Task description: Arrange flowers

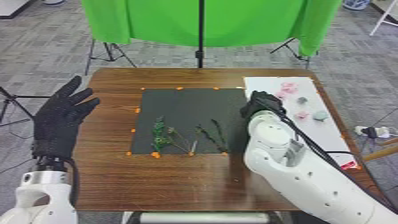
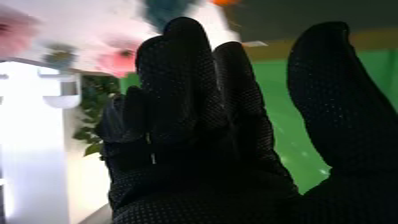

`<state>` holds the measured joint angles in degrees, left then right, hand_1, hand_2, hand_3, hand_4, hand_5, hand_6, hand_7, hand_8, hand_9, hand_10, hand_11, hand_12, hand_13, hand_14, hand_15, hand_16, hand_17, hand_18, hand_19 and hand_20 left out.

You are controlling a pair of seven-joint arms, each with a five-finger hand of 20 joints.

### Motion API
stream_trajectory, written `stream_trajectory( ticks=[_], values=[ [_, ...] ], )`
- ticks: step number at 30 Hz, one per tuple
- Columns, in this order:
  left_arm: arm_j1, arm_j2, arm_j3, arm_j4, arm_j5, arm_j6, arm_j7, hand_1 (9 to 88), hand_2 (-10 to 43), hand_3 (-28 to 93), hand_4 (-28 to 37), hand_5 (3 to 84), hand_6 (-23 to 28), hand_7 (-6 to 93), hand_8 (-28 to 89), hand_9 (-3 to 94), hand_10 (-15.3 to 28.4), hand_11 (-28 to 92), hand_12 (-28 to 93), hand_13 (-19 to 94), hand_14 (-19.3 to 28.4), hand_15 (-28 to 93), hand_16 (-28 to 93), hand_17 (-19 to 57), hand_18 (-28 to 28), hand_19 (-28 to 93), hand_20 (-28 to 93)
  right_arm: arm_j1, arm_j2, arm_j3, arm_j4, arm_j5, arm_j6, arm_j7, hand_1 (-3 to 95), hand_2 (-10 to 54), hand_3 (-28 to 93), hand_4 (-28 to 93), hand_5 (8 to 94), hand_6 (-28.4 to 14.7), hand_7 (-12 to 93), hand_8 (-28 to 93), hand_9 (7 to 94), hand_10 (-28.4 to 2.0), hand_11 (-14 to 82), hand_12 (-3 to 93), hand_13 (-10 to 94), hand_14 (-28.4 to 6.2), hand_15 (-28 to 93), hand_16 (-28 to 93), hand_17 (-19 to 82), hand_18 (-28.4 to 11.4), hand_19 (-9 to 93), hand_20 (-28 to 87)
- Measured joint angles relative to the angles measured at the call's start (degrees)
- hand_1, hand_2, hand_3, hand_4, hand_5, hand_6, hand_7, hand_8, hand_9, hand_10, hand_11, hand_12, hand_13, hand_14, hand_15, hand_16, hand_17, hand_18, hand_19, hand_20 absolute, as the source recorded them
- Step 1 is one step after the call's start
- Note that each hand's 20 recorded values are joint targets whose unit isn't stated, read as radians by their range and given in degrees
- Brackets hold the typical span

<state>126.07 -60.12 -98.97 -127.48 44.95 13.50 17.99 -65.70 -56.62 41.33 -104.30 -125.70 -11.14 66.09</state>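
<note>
Pink flowers point(image 1: 289, 88) and small grey-blue blooms point(image 1: 321, 115) are lying on the white sheet point(image 1: 266, 84), right on the counter point(image 1: 115, 185). Thin, leafy green stems point(image 1: 161, 135) are resting on the dark mat's near part point(image 1: 187, 105). The left hand point(image 1: 62, 117) is keeping its fingers wide; the right hand point(image 1: 264, 104), near the sheet's left edge, is having bent fingers, thumb apart.

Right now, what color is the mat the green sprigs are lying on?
The mat is dark gray, almost black, seen best in the head view.
</note>
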Motion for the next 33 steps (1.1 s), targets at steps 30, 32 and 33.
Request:
stream_trajectory(
  ticks=[30,32,33],
  values=[
    [-0.54,-0.22,0.26,0.04,-0.07,0.04,-0.12,20.6,7.1,78,-28.3,35.2,6.4,13.7,-11,32.2,17.7,25,11,23,24.3,52,-7,-9.8,25.5,53,14,3.71,6.36,-10.86,9.31,-4.95,20.96,1.90,63.2,-9.5,70,-28,88.0,-0.3,21,4,93.7,-8.0,15.8,29.4,89,-1.6,48,29,48,-20.6,93,37],
    [-0.62,-0.22,0.25,0.04,-0.05,0.01,-0.25,20.6,7.1,78,-28.3,35.2,6.4,13.8,-11,32.2,17.7,25,11,23,24.3,52,-7,-9.8,25.5,53,14,4.19,6.89,-11.87,8.94,-5.46,22.93,1.91,63.1,-9.5,71,-28,88.1,-0.4,21,4,93.7,-8.0,15.9,29.6,89,-1.6,49,30,48,-20.6,93,37],
    [-0.70,-0.22,0.25,0.04,-0.04,0.00,-0.35,20.6,7.1,78,-28.3,35.2,6.5,13.7,-11,32.2,17.7,25,11,23,24.3,52,-7,-9.8,25.5,53,14,4.46,7.05,-12.35,8.63,-5.74,24.15,1.79,63.0,-9.5,71,-28,88.1,-0.4,21,4,93.7,-8.0,15.9,29.7,89,-1.6,49,30,48,-20.6,93,37]
  ],
)
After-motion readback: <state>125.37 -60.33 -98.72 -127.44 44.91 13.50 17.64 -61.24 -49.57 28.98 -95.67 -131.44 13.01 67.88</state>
